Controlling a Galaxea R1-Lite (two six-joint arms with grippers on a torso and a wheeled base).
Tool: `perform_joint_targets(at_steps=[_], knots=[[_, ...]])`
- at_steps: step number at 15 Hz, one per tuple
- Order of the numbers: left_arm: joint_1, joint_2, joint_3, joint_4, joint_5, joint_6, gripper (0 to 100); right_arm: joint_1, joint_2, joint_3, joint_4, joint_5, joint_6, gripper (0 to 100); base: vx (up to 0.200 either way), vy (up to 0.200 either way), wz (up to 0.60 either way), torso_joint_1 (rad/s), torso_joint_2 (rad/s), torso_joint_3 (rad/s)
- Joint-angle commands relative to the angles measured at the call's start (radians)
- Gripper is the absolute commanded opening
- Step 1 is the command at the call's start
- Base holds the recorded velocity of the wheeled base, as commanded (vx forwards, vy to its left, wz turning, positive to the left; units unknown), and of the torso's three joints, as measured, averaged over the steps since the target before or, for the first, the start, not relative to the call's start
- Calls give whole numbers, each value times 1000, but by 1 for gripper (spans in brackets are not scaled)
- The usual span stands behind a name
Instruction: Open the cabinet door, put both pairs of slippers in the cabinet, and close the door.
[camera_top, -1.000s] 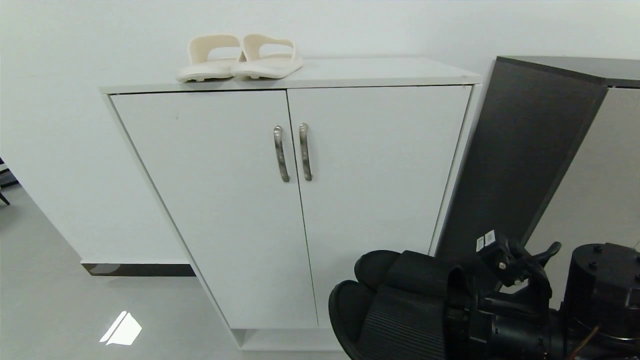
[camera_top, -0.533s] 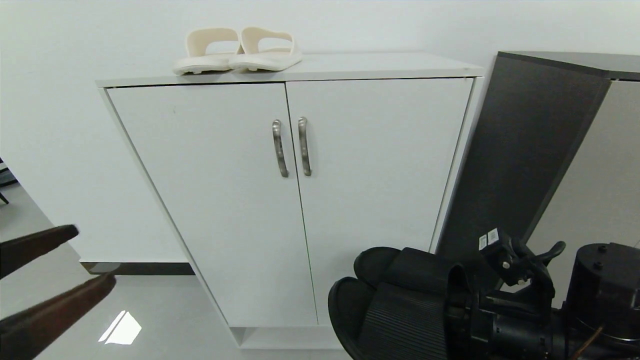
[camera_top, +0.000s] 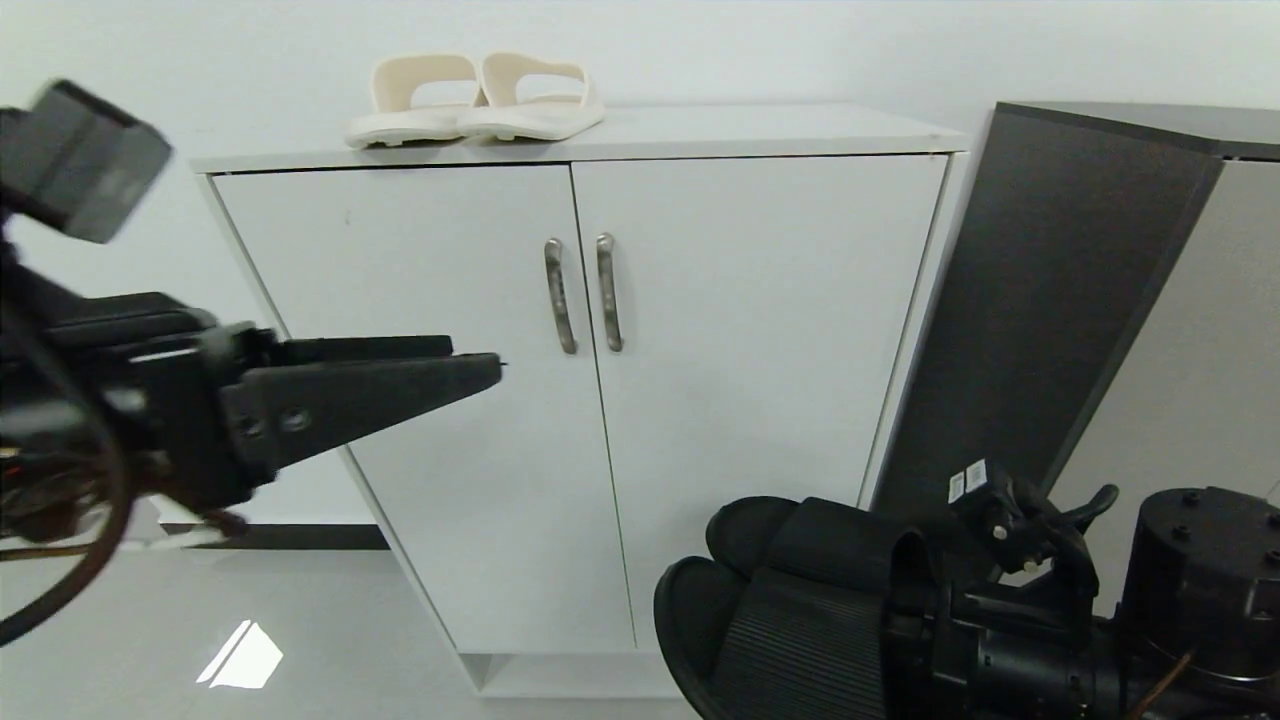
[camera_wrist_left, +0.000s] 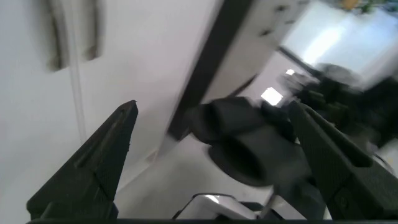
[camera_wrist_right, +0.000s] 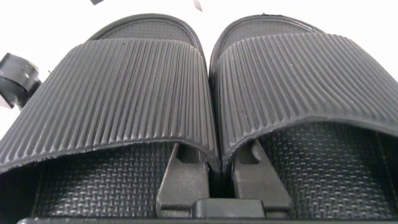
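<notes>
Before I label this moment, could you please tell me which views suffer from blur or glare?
Left wrist view: smeared throughout, door handles and left pincer soft. Head view: left arm blurred near the edge, a bright glare patch on the floor. Right wrist view: black slippers crisp.

Four slippers in all, making two pairs. Two cream open-toe slippers (camera_top: 475, 100) lie side by side at 11 o'clock in the head view. Two black ribbed-strap slippers (camera_top: 790, 600) are at 5 o'clock.

One tall white cabinet (camera_top: 760, 135) has two flat white doors (camera_top: 440, 500). Each door carries one curved brushed-metal handle (camera_top: 558, 295), so two handles, close to the centre.

One dark grey cabinet (camera_top: 1050, 300) stands at 3 o'clock.

There are two black grippers: the left gripper (camera_top: 475, 358) at 9 o'clock and the right gripper (camera_wrist_right: 217, 180) at 5 o'clock.
</notes>
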Motion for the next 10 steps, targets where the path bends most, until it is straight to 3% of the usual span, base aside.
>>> perform_joint_targets(at_steps=[1,2,4,8,10], knots=[[-36,129,-63,0,-2,-26,100,1,23,1,0,1,-10,0,0,0,0,0,0,0],[-41,183,-115,-3,-59,-63,100,1,32,1,0,1,-25,0,0,0,0,0,0,0],[-32,245,-182,-8,-129,-77,100,1,32,1,0,1,-27,0,0,0,0,0,0,0],[-32,359,-273,-55,-117,-69,100,1,32,1,0,2,-25,0,0,0,0,0,0,0],[-32,393,-273,-123,-46,-72,100,1,33,1,0,2,-24,0,0,0,0,0,0,0]])
